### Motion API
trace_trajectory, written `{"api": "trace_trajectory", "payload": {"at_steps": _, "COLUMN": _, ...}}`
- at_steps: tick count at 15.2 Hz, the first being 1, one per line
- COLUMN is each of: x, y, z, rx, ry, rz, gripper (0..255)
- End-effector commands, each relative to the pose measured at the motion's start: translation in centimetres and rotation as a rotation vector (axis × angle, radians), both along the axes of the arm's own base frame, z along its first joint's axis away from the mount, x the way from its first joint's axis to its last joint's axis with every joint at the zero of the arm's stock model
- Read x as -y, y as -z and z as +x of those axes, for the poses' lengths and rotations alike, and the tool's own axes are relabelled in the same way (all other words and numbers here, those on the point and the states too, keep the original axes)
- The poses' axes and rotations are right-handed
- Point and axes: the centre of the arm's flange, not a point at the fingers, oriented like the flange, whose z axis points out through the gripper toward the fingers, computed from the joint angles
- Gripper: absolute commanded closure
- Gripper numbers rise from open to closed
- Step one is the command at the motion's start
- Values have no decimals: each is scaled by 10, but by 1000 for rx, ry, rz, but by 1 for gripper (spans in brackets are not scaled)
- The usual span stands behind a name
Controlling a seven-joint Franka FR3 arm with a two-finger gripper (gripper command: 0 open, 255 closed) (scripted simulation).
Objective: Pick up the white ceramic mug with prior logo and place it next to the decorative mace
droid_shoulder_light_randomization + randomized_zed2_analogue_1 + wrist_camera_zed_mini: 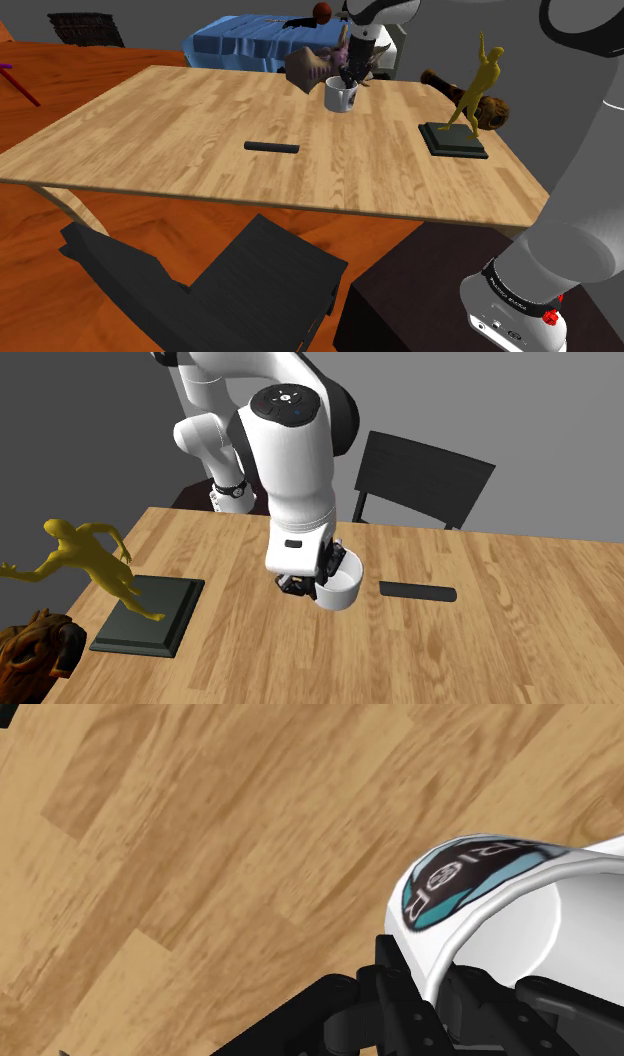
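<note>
The claw, closed on the wall of the white logo mug low over the desk, ought to lift it (keeping it level) and carry it round the yellow figurine toward what looks like the brown mace.

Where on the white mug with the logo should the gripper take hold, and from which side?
Grip the white mug by its thin wall at the rim, coming from above, one finger inside and one outside. Its mouth opens upward and the wall fits between the fingers; the gripper clasps it this way.
</note>
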Motion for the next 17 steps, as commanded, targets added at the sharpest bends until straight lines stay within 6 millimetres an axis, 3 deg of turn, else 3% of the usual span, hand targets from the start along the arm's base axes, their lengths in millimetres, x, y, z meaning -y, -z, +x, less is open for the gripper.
{"api": "trace_trajectory", "payload": {"at_steps": 1, "x": 0, "y": -10, "z": 1, "rx": 0, "ry": 0, "rz": 0, "gripper": 255}}
{"api": "trace_trajectory", "payload": {"at_steps": 13, "x": 0, "y": -70, "z": 1, "rx": 0, "ry": 0, "rz": 0, "gripper": 255}}
{"api": "trace_trajectory", "payload": {"at_steps": 17, "x": 51, "y": -70, "z": -10, "rx": 0, "ry": 0, "rz": 0, "gripper": 255}}
